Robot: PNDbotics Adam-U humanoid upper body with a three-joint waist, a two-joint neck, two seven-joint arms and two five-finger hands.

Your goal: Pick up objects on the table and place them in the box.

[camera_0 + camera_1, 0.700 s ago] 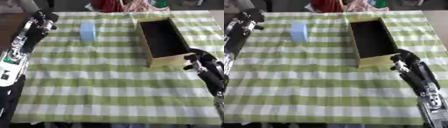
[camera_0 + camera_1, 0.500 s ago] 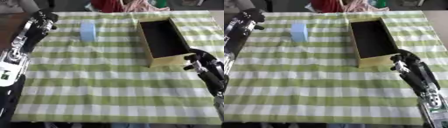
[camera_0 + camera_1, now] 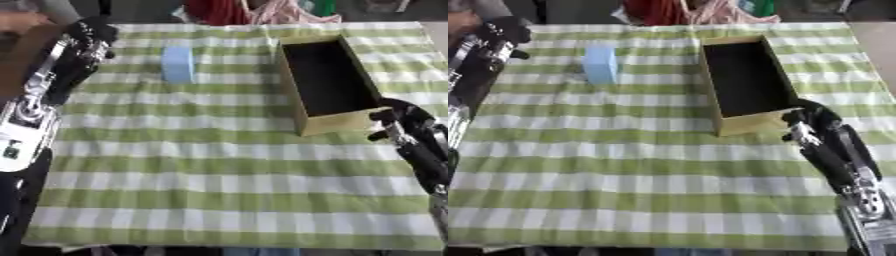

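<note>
So far nothing is in the box (image 3: 328,80), so the pick-up step is not yet begun. The blue block (image 3: 178,64) lies on the green-checked tabletop (image 3: 210,170), left of the box and well apart from it, its long axis running from near to far, roughly parallel to the box's long sides. The left hand (image 3: 90,36) sits at the far left edge with fingers open and grasping nothing, near the block. The right hand (image 3: 811,117), also open and empty, rests just beside the box's near right corner. Next, I judge, the left hand must reach right and close across the block's narrow width.
</note>
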